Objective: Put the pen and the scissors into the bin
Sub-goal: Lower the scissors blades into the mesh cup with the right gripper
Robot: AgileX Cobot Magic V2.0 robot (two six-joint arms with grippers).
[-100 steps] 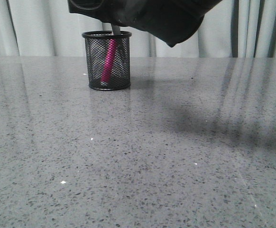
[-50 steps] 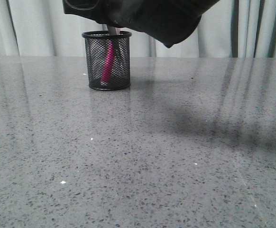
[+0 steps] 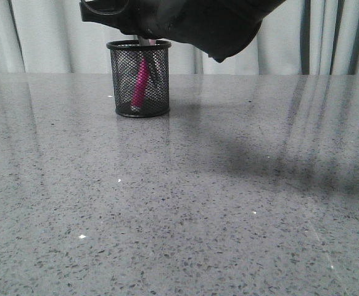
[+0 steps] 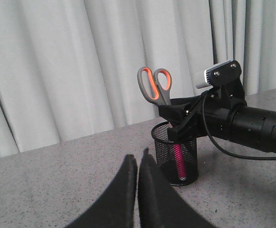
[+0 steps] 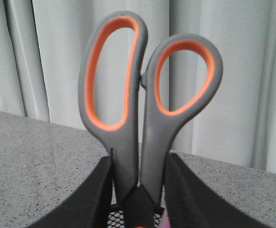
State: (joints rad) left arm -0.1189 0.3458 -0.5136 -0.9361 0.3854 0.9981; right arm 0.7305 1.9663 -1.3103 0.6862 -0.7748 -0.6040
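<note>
The bin (image 3: 138, 79) stands upright at the far middle-left of the table, with the pink pen (image 3: 141, 80) leaning inside it. My right gripper (image 5: 139, 160) is opening around the scissors (image 5: 142, 104) just below their orange-lined loops. They stand upright, loops up, over the bin, and the grey blades (image 3: 146, 41) reach down past the rim. In the left wrist view the scissors (image 4: 155, 85) rise above the bin (image 4: 175, 154) with the pen (image 4: 179, 159) inside. My left gripper (image 4: 138, 160) is shut and empty, a short way from the bin.
The right arm (image 3: 192, 18) stretches across the top of the front view, above and to the right of the bin. Pale curtains (image 3: 50, 37) hang behind the speckled grey table (image 3: 179, 203).
My right gripper has shifted slightly left and lower with the scissors, so the blades sit a little deeper in the bin. The bin and pen have not moved.
</note>
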